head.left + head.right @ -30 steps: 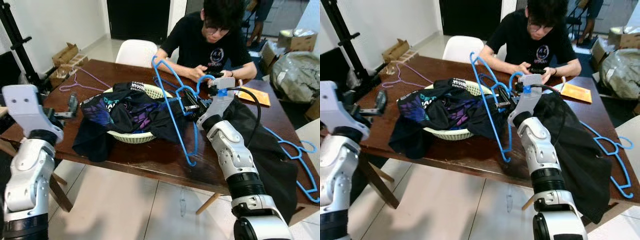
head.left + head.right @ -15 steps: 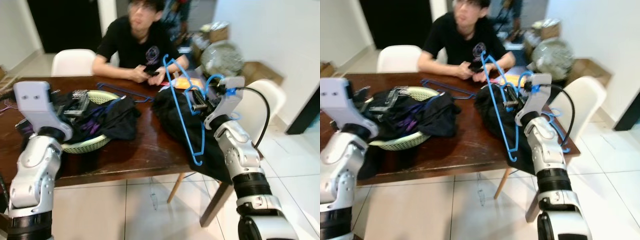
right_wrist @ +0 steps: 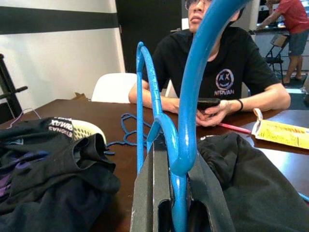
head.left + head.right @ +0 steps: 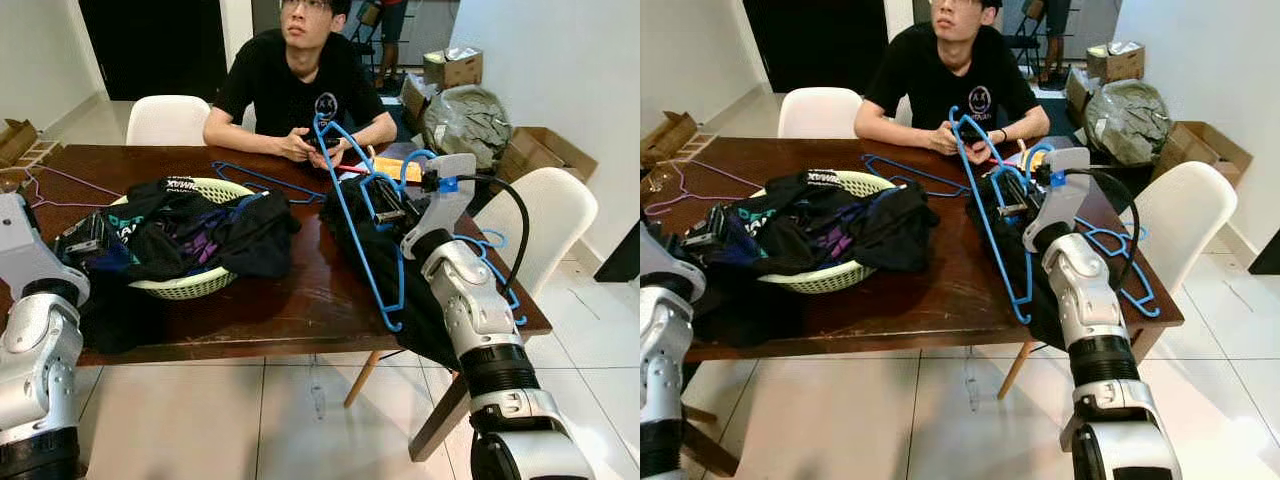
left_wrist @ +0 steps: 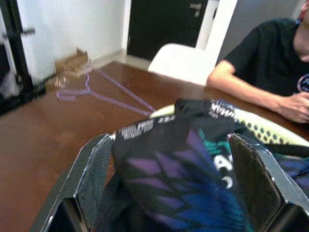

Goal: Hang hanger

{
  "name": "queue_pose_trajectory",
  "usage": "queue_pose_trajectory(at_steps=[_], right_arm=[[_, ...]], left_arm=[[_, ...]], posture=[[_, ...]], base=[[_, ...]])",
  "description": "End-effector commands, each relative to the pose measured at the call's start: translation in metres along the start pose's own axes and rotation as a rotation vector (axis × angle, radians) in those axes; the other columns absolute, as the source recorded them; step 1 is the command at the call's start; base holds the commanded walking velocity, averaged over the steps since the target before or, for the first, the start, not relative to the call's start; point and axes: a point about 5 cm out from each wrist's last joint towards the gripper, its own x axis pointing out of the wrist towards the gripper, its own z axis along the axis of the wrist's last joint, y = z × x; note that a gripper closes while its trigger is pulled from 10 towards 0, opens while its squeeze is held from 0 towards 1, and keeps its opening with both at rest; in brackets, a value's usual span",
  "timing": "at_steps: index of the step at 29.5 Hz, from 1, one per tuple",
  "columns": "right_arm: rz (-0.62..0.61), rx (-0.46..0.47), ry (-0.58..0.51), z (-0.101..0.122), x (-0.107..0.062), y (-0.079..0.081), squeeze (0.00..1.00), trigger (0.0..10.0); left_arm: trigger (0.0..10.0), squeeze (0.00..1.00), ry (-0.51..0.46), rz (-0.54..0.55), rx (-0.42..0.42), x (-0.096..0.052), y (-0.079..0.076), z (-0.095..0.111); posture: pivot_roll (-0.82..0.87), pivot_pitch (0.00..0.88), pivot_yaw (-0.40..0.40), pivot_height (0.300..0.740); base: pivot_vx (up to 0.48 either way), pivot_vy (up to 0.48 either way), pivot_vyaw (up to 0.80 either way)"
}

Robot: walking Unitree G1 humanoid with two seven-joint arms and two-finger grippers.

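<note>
You're facing a dark wooden bench (image 4: 280, 300) in a tiled room, a person (image 4: 300, 80) seated behind it. Your right gripper (image 4: 390, 212) is clenched on the blue hanger (image 4: 345, 200), held upright above the bench beside the laundry basket (image 4: 200, 285). Your left wrist view shows the left gripper (image 5: 174, 183) spread wide over the basket's dark clothes (image 5: 183, 159).

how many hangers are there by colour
blue hangers: 3, one in the right gripper, one flat near the person, one at the table's right edge
purple hangers: 1
total: 4
</note>
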Motion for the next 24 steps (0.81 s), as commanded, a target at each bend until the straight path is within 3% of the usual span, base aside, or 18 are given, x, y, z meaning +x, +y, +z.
queue_pose_trajectory(at_steps=[1,7,13,17,24], right_arm=[[0.006,-0.002,0.0,0.004,0.003,0.001,0.0,10.0],[0.002,-0.013,-0.004,0.007,0.002,-0.001,0.0,10.0],[-0.006,-0.012,-0.01,0.008,-0.001,-0.003,0.0,10.0],[-0.006,-0.011,0.0,0.006,-0.003,-0.004,0.0,10.0],[0.01,-0.007,0.042,-0.004,-0.002,-0.001,0.0,10.0]], left_arm=[[10.0,0.0,0.019,-0.021,-0.039,0.012,-0.011,-0.005],[10.0,0.0,0.069,0.019,-0.006,0.021,-0.01,-0.012],[10.0,0.0,0.12,0.077,0.023,0.026,-0.004,-0.019],[10.0,0.0,0.159,0.142,0.085,0.025,0.003,-0.025],[10.0,0.0,0.175,0.173,0.155,0.018,0.001,-0.031]], posture=[[0.1,0.0,-0.037,0.74],[0.08,0.0,-0.031,0.74],[0.06,0.0,-0.028,0.74],[0.06,0.0,-0.032,0.74],[0.07,0.0,-0.044,0.74]], base=[[0.0,0.0,-0.8],[0.0,0.0,-0.73],[0.0,0.0,0.0],[0.0,0.0,0.0],[0.0,0.0,0.0]])
